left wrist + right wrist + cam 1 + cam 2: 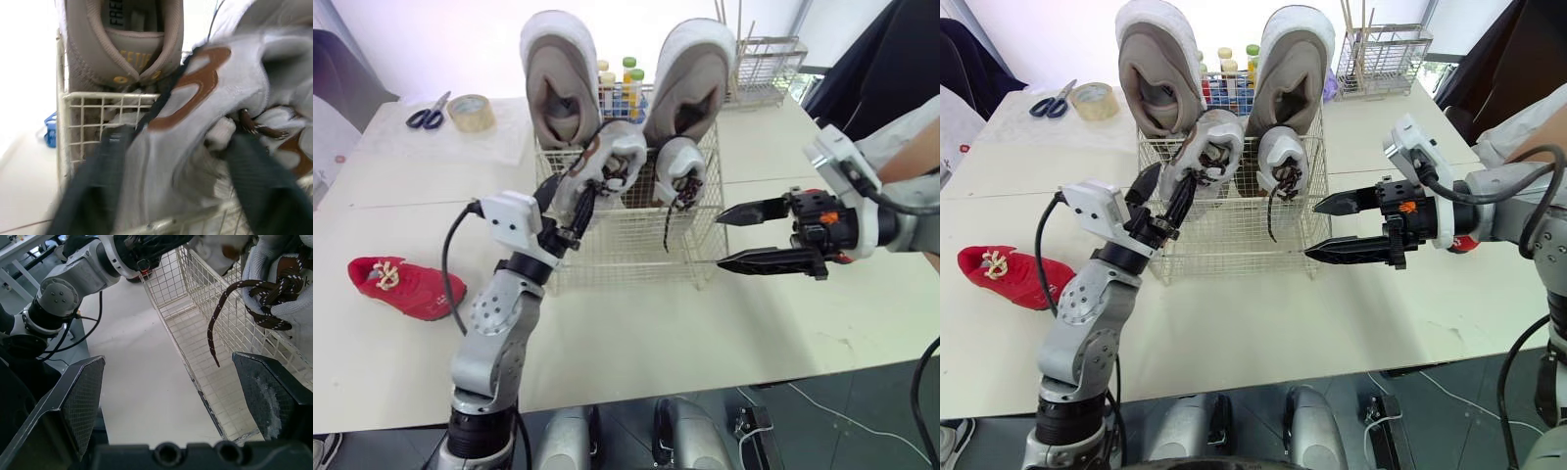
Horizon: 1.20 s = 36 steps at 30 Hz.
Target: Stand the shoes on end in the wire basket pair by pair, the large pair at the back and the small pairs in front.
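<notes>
Wire basket [636, 257] mid-frame: large grey pair [563, 83] on end at the back, small white pair [681, 162] in front. Left end effector [576, 186] pinching left white shoe [619, 155]. Right end effector [718, 240] spread, just right of basket. Red shoe [406, 285] on surface [636, 333], far left.

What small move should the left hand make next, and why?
Probably lower the small white shoe a little deeper into the wire basket, then let go. The left hand grips it, tilted, at the basket's front left, while its mate stands beside it, in front of the large pair.
</notes>
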{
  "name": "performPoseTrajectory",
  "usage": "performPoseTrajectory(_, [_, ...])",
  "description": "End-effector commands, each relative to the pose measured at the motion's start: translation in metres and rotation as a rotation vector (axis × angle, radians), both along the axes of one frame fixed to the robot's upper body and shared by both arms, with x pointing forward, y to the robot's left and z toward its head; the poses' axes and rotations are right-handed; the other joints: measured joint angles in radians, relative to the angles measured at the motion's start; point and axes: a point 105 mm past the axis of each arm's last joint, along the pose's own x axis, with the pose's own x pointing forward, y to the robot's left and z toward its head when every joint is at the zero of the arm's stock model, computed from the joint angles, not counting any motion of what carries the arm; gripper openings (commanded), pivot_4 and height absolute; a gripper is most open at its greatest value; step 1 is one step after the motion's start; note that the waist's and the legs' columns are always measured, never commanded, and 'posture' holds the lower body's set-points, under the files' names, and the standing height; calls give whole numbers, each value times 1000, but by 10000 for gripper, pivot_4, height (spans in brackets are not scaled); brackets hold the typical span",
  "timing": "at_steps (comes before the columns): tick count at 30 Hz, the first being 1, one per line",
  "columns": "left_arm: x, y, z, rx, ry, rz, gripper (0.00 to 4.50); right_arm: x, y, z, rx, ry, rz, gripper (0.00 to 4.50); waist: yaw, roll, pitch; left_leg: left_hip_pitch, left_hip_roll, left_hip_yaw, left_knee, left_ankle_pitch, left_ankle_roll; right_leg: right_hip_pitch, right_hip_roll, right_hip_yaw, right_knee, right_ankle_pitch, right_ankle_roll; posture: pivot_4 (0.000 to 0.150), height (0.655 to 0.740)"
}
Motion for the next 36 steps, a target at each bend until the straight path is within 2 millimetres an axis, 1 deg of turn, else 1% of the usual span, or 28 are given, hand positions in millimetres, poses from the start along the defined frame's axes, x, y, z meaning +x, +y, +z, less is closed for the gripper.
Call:
performPoseTrajectory(1, [-15, 4, -1, 35, 47, -39, 40601, 0, 2, 4, 17, -28, 15, 45000, -1, 1, 0, 0, 0, 0, 0, 0, 0, 0, 0, 0, 0, 0, 0, 1500, 7400])
performPoseTrajectory(6, [-33, 4, 4, 89, 88, -88, 40601, 3, 4, 0, 35, -18, 28, 45000, 4, 1, 0, 0, 0, 0, 0, 0, 0, 0, 0, 0, 0, 0, 0, 1500, 7400])
performPoseTrajectory(8, [-35, 10, 8, 105, 99, -80, 40601, 5, 6, -2, 44, -18, 37, 45000, 2, 1, 0, -1, 0, 0, 0, 0, 0, 0, 0, 0, 0, 0, 0, 1500, 7400])
performPoseTrajectory(11, [-35, 20, 20, 100, 98, -53, 40601, 7, 8, -2, 57, -19, 47, 45000, 3, 1, 0, -1, 0, -1, 0, 0, 0, 0, 0, 0, 0, 0, 0, 1500, 7400])
performPoseTrajectory(13, [-35, 24, 30, 73, 99, -60, 40601, 8, 7, -2, 62, -20, 47, 45000, 3, 1, 0, -1, 0, -1, 0, 0, -1, 0, 0, 0, 0, 0, 0, 1500, 7400])
performPoseTrajectory(15, [-35, 30, 44, 38, 79, -73, 40601, 9, 5, -3, 60, -18, 43, 45000, 2, 1, 0, -1, 0, -1, 0, 1, -1, 0, 0, 0, 0, 0, 0, 1500, 7400])
performPoseTrajectory(16, [-37, 38, 58, -9, 51, -89, 42917, 10, 2, -3, 59, -12, 38, 45000, 1, 1, 0, -1, 0, -1, 0, 1, -1, 0, 0, 0, -1, 0, 0, 1500, 7400])
performPoseTrajectory(17, [-40, 45, 69, -55, 32, -118, 42917, 11, 1, -2, 60, -11, 31, 45000, 1, 1, 0, -1, 0, -1, 0, 1, -2, 0, 0, 0, -1, 0, 0, 1500, 7400])
performPoseTrajectory(19, [-43, 61, 85, -91, 25, -142, 42917, 9, -4, 3, 75, -5, 29, 45000, 0, 1, 0, -1, 0, -1, 0, 3, -6, 0, 0, 0, 0, 0, 0, 1500, 7400])
performPoseTrajectory(22, [-45, 78, 93, -57, 74, -147, 42917, 13, -12, 21, 138, -24, -11, 45000, -2, 1, 0, 0, 0, -1, 0, 4, -7, 0, 1, 0, 0, 0, 0, 1500, 7400])
performPoseTrajectory(24, [-48, 84, 92, 39, 140, -170, 42917, 19, -27, 37, 212, -38, -77, 45000, -1, 1, 0, 0, 0, 0, 0, 4, -7, 0, 1, 0, 0, 0, 0, 1500, 7400])
performPoseTrajectory(27, [-44, 85, 86, 146, 206, -157, 42917, 31, -55, 56, 335, -71, -198, 45000, 5, 1, 1, 0, 0, 0, 0, 4, -7, 0, 1, 0, -1, 0, 0, 1500, 7400])
performPoseTrajectory(30, [-42, 70, 82, 204, 220, -241, 42917, 66, -110, 69, 428, -206, -531, 45000, 6, 1, 1, -1, -1, 1, -1, 3, -7, 0, 1, 0, -3, -1, -2, 1500, 7400])
performPoseTrajectory(31, [-42, 63, 81, 209, 220, -281, 42917, 77, -132, 71, 422, -285, -668, 45000, 5, 1, 1, -1, -1, 1, -1, 3, -7, 0, 1, 1, -3, -2, -3, 1500, 7400])
performPoseTrajectory(32, [-40, 55, 81, 213, 211, -324, 42917, 84, -155, 73, 412, -362, -791, 45000, 5, 1, 1, -1, -1, 2, -1, 3, -7, 0, 1, 1, -3, -1, -2, 1500, 7400])
performPoseTrajectory(33, [-40, 45, 79, 206, 217, -390, 42917, 86, -173, 75, 383, -449, -891, 45000, 5, 1, 1, -1, -1, 2, -1, 3, -7, 0, 1, 1, -3, -1, -1, 1500, 7400])
performPoseTrajectory(34, [-40, 36, 77, 209, 226, -468, 42917, 86, -187, 72, 337, -503, -968, 45000, 6, 2, 1, -1, -2, 3, -1, 3, -7, 0, 1, 1, -3, -1, -1, 1500, 7400])
performPoseTrajectory(35, [-47, 24, 74, 187, 238, -601, 42917, 83, -194, 60, 273, -515, -1014, 45000, 4, 2, 1, -1, -2, 3, -2, 4, -7, -1, 1, 1, -3, 0, 0, 1500, 7400])
performPoseTrajectory(36, [-52, 13, 74, 171, 241, -694, 42917, 81, -201, 51, 229, -516, -1038, 45000, 3, 2, 1, -1, -2, 4, -2, 4, -8, -1, 1, 1, -3, 0, 0, 1500, 7400])
